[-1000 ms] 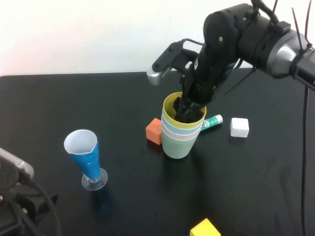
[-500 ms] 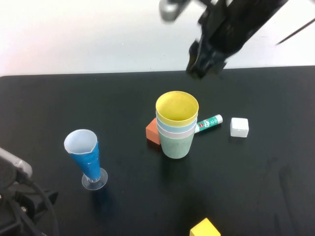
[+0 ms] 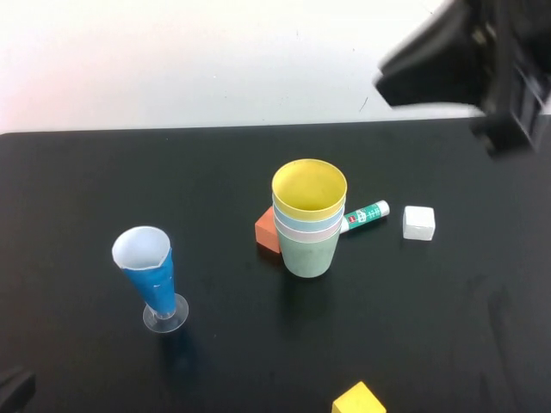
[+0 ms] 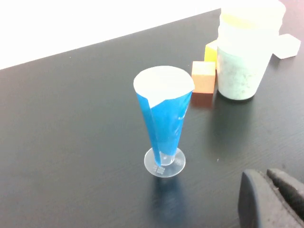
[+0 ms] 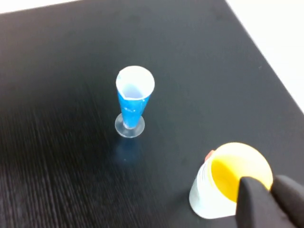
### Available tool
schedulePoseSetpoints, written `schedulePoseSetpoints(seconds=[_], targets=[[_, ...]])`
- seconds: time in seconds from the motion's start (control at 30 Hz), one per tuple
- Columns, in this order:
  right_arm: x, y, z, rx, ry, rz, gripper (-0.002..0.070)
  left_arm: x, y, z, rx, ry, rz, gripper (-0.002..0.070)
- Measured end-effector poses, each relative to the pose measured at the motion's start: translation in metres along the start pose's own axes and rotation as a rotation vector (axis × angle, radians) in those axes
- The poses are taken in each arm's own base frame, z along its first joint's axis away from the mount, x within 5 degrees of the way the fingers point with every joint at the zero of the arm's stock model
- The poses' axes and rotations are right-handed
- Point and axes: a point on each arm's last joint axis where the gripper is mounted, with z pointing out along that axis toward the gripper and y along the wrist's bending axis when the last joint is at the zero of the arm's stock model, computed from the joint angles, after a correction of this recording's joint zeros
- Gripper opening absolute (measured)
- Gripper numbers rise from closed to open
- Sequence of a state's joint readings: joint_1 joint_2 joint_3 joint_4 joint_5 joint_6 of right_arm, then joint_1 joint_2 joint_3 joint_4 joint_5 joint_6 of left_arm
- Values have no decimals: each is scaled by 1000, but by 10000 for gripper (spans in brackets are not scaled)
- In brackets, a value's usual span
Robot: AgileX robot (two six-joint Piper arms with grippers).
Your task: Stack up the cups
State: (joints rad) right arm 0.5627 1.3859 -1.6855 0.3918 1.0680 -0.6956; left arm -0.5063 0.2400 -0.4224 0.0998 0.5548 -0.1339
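The cups [image 3: 308, 219] stand nested in one upright stack at the table's middle: green at the bottom, then pink, light blue, and yellow on top. The same stack of cups [image 5: 230, 183] shows in the right wrist view and as cups [image 4: 247, 52] in the left wrist view. My right arm [image 3: 465, 64] is a dark blur high at the back right, clear of the stack. My right gripper [image 5: 271, 187] hangs clear of the stack, fingers together, holding nothing. My left gripper [image 4: 271, 199] is shut and empty, low over the table near the front left.
A blue-wrapped cone glass [image 3: 151, 271] on a clear foot stands at the front left. An orange block [image 3: 269, 231] touches the stack's left side. A green-and-white tube [image 3: 363, 215] and a white block [image 3: 419, 222] lie to its right. A yellow block [image 3: 358, 399] sits at the front edge.
My right gripper has lifted out of the yellow cup, swung up and to the back right, and closed. The left arm has dropped almost out of the high view.
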Motion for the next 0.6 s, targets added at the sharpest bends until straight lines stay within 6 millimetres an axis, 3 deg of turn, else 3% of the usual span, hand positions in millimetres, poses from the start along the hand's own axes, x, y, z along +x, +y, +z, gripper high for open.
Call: schedulePoseSetpoints(seconds=[0.13, 0.37, 0.6], targets=[[36, 23, -18, 114, -111, -2, 14, 18, 1, 2, -3, 7, 2, -1], [103, 63, -48, 314, -291, -15, -1, 35, 2, 10, -6, 64, 4, -1], [149, 82, -44, 368, -316, 1, -1, 45, 2, 14, -10, 102, 8, -1]])
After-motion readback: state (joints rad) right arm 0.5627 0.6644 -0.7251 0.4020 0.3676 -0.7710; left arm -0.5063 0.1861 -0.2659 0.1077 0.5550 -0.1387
